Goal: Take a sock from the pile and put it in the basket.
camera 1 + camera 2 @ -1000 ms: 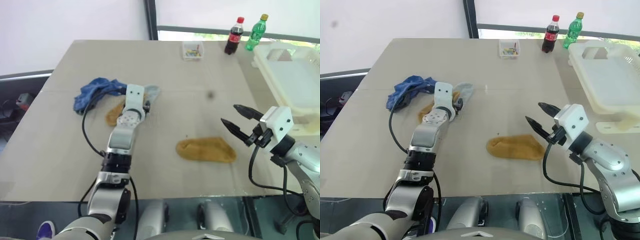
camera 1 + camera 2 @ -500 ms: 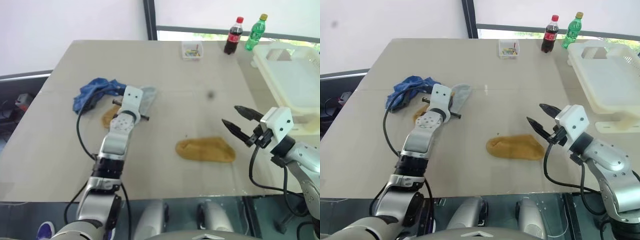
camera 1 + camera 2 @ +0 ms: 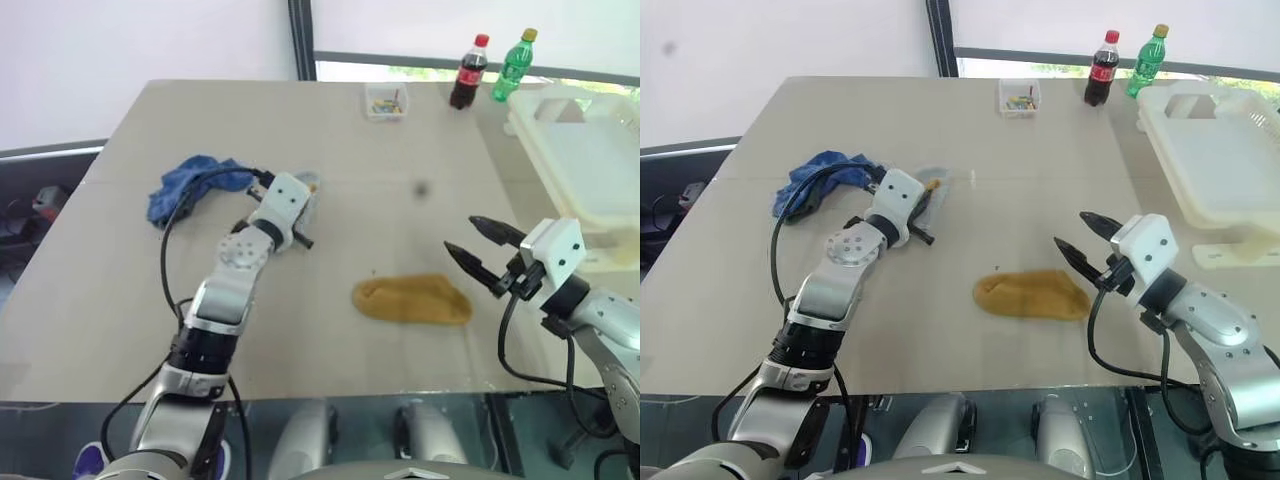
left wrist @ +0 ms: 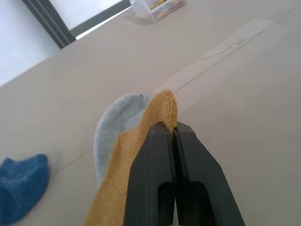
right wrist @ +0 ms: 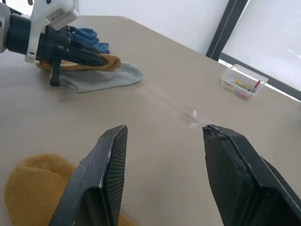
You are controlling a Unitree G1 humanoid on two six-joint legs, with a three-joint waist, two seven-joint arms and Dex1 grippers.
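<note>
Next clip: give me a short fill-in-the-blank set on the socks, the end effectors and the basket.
1. The left end effector is shut on the ____ sock.
2. The right end effector hangs ____ above the table.
3. The pale grey-blue sock lies ____ the held sock.
4. The white basket sits on the robot's ____ side.

Missing words: mustard-yellow; open; under; right

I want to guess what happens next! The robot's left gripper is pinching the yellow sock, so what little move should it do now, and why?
Probably lift. The left gripper is shut on the mustard-yellow knit sock, which overlaps the pale grey-blue sock on the table. Raising it first should free it before carrying it toward the middle of the table.
</note>
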